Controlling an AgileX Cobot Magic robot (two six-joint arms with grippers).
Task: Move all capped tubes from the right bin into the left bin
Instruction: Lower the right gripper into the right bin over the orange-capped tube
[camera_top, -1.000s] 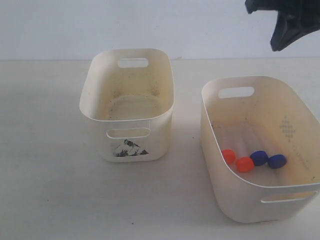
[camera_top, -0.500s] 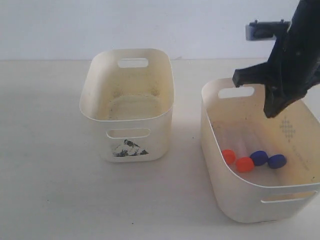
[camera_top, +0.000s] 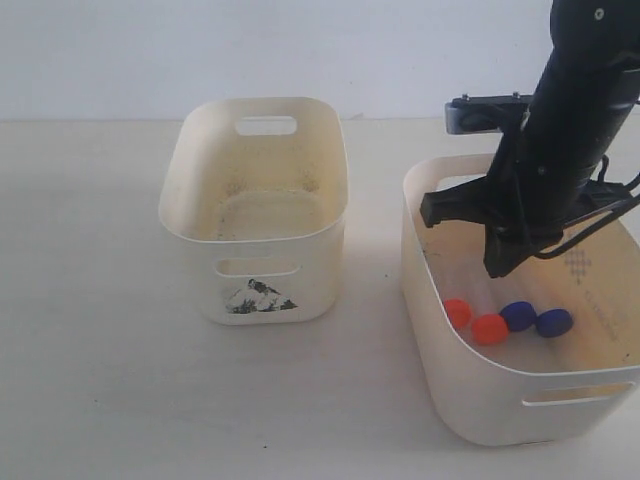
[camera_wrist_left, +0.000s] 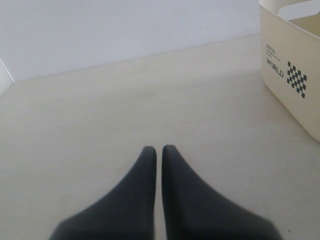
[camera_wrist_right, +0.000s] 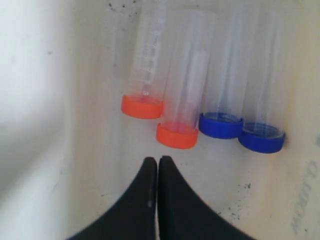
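Capped tubes, two with orange caps and two with blue, are seen in the exterior view lying side by side on the floor of the right bin, caps toward its near wall. The left bin, marked with a mountain picture, stands apart on the table with no tube visible inside. The right gripper is held inside the right bin above the tubes, touching none. In the left wrist view the left gripper is shown pressed closed and empty over the tabletop, near a cream tub printed WORLD; which bin it is cannot be told. In the right wrist view the right gripper's fingers are seen closed together, holding nothing, and pointed at the nearer orange-capped tube. The first pick is still to be made. The jaws should be opened before descent and one tube straddled just behind its cap, with its neighbours left undisturbed, since round tubes are likely to roll.
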